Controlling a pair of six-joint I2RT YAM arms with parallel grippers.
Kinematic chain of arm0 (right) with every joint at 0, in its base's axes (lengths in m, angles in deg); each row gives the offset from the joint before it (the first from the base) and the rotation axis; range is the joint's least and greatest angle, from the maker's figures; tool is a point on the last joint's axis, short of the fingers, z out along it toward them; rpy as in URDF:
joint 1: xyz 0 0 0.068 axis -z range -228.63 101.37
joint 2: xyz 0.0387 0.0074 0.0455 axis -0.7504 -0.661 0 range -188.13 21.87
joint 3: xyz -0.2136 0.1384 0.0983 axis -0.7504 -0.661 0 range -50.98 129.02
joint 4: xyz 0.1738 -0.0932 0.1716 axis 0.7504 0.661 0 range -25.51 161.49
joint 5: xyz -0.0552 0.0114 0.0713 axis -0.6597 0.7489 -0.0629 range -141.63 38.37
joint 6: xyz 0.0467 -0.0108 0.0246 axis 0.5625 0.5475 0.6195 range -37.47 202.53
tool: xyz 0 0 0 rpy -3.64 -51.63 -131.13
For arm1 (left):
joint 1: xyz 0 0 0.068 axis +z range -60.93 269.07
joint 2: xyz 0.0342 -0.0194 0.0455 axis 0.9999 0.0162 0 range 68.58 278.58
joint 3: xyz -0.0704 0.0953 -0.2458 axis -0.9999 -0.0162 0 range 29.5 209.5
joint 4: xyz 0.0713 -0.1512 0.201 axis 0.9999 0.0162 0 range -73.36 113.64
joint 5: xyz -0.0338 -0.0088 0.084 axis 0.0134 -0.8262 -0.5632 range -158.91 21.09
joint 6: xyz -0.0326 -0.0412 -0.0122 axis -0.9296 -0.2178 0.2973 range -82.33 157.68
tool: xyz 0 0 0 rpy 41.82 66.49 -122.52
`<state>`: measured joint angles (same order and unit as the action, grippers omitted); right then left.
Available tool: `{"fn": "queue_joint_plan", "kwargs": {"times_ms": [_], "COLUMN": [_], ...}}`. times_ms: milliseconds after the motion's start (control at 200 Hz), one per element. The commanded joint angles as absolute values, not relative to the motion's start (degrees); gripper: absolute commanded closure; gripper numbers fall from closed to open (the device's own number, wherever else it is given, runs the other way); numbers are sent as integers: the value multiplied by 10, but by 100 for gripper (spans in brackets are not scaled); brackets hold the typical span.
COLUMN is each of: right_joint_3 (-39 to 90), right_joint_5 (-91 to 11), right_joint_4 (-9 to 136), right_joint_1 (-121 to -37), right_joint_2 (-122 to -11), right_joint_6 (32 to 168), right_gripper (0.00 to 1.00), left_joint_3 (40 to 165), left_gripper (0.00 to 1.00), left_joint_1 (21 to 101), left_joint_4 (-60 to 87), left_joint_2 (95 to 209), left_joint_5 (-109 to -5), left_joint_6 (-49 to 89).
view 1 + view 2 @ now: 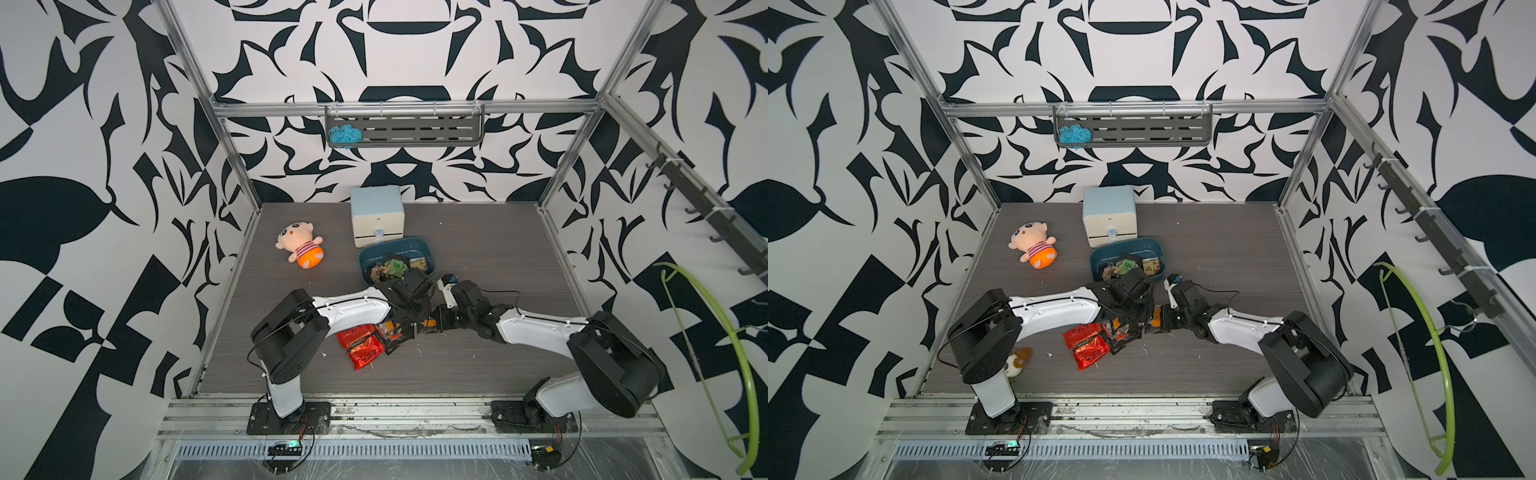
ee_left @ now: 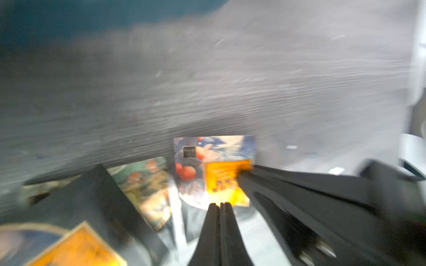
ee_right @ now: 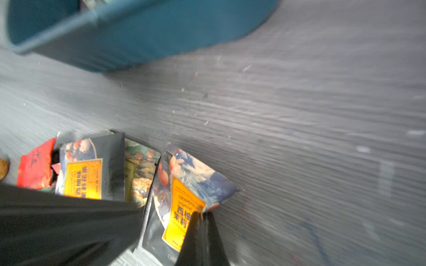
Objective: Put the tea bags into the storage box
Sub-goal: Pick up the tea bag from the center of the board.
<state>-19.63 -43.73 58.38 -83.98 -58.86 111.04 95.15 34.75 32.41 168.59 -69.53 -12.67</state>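
The teal storage box [image 1: 415, 246] [image 3: 161, 30] sits mid-table with several tea bags [image 1: 395, 266] inside. In front of it lies a pile of tea bags: red foil ones [image 1: 360, 344] [image 3: 34, 170] and dark patterned ones [image 3: 83, 177]. Both arms meet over this pile. My right gripper [image 3: 202, 213] is shut on the corner of a yellow-labelled tea bag [image 3: 184, 184] [image 2: 214, 170], which is tilted up off the table. My left gripper [image 2: 220, 203] is shut, its tips at that bag's lower edge; whether it pinches the bag does not show.
A pale blue drawer cabinet [image 1: 377, 216] stands right behind the box. A plush doll [image 1: 299, 245] lies at the back left, and a small toy [image 1: 1017, 361] beside the left arm's base. A wall rack [image 1: 403, 129] holds blue yarn.
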Motion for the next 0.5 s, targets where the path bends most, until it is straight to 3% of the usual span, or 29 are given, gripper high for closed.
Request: {"fn": "queue_joint_plan", "kwargs": {"times_ms": [0,90,195,320,500], "right_joint_3": [-219,-240,-247,-217,-139], "right_joint_5": [-512,-566,-616,-647,-644], "right_joint_4": [597,618,664,735,797], "right_joint_1": [-841,-841,-841,-841,-841], "right_joint_2": [-523,-458,-376,-299,-297], "right_joint_6": [1096,1097,1108,1109,1098], "right_gripper": [100,100,100,100,100], "left_joint_3": [970,981,1001,1007,1006], "left_gripper": [89,78,76,71,66], "left_joint_1": [357,364,397,440,474], "left_joint_4": [372,398,451,502,519], "left_joint_2": [1619,1588,1570,1548,1526], "left_joint_5": [-693,-678,-611,-606,-626], "left_joint_6": [-81,-49,-9,37,97]}}
